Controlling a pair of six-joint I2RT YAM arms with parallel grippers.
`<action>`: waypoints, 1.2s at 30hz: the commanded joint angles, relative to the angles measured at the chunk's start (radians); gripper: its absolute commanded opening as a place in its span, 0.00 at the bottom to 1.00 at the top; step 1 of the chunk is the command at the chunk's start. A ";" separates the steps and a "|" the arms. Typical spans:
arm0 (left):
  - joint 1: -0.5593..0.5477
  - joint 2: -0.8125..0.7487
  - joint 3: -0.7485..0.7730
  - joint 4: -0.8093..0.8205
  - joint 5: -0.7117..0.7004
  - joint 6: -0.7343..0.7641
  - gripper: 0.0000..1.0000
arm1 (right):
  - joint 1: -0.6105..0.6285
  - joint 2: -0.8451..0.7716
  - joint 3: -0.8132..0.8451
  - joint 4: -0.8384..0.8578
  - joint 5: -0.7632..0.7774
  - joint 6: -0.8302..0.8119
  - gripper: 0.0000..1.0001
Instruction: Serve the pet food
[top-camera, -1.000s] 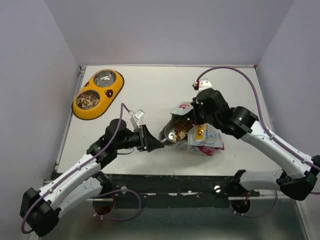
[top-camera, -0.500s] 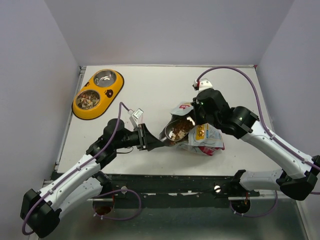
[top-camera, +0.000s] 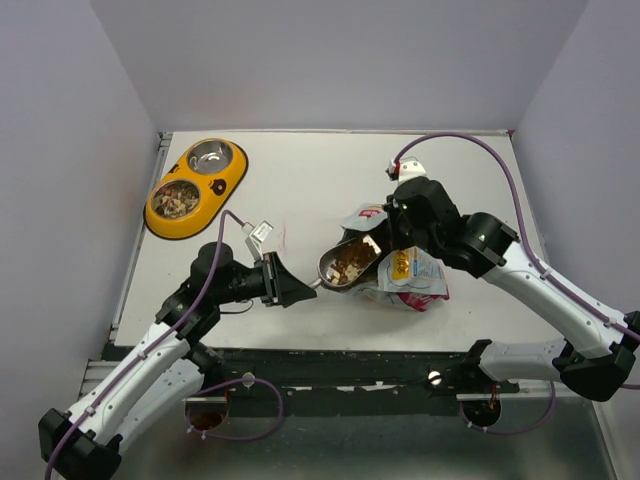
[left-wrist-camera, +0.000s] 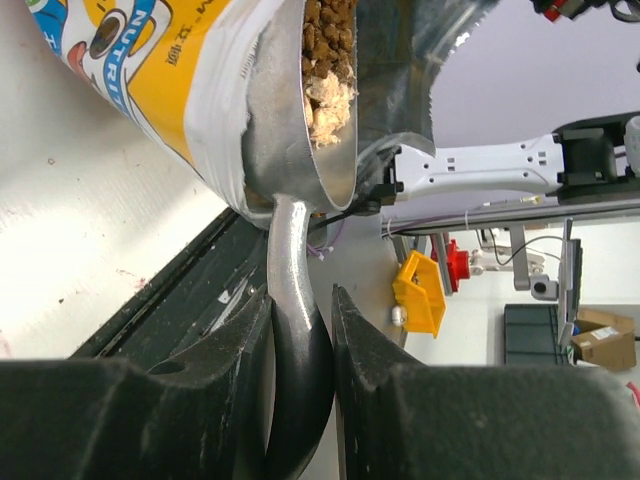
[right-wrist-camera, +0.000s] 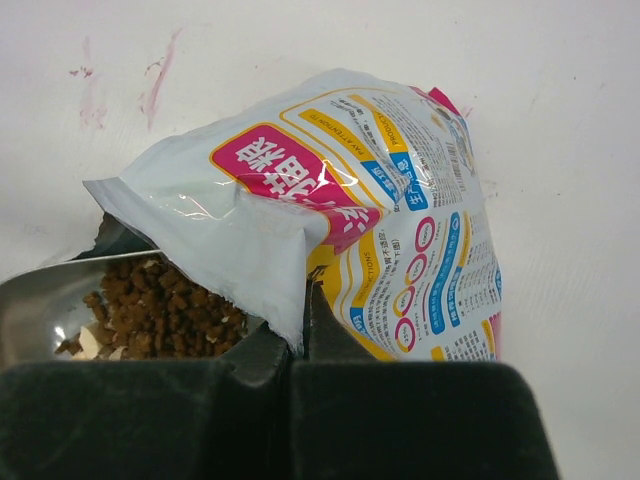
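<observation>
**Top external view: the scoop is loaded, the serving is only partly done**

Seen from above, the yellow double bowl (top-camera: 232, 178) stands at the far left of the counter (top-camera: 300, 180), well apart from both arms. Its near cup (top-camera: 177, 199) already has food in it, while the far cup (top-camera: 210, 155) looks like bare steel. So one part of the serving seems to be finished.

The pouch (top-camera: 410, 272) lies on its side near the middle of the counter. The scoop (top-camera: 326, 268) sits at its open mouth, and its hollow is full of kibble (top-camera: 350, 262). What is left, as a judgement, is to draw the load clear of the pouch, carry it level across to the bowl and tip it into a cup. The long way to the bowl is where kibble could spill.

The left fingers (left-wrist-camera: 240, 380) are partly closed and clamp the handle of the scoop between them. In the left wrist view the handle fills the gap, with a pad touching each side.

The right fingers (right-wrist-camera: 340, 390) are completely closed. They pinch the torn upper edge of the pouch and hold its mouth up above the kibble.
</observation>
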 joint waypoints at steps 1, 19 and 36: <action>0.024 -0.085 0.052 -0.038 0.062 0.052 0.00 | 0.002 -0.052 0.035 0.007 0.060 -0.006 0.01; 0.120 -0.192 0.210 -0.157 0.095 0.018 0.00 | 0.002 -0.069 -0.007 -0.018 0.109 0.020 0.01; 0.295 0.133 0.514 -0.086 -0.086 -0.126 0.00 | 0.002 -0.093 -0.028 -0.016 0.075 0.025 0.01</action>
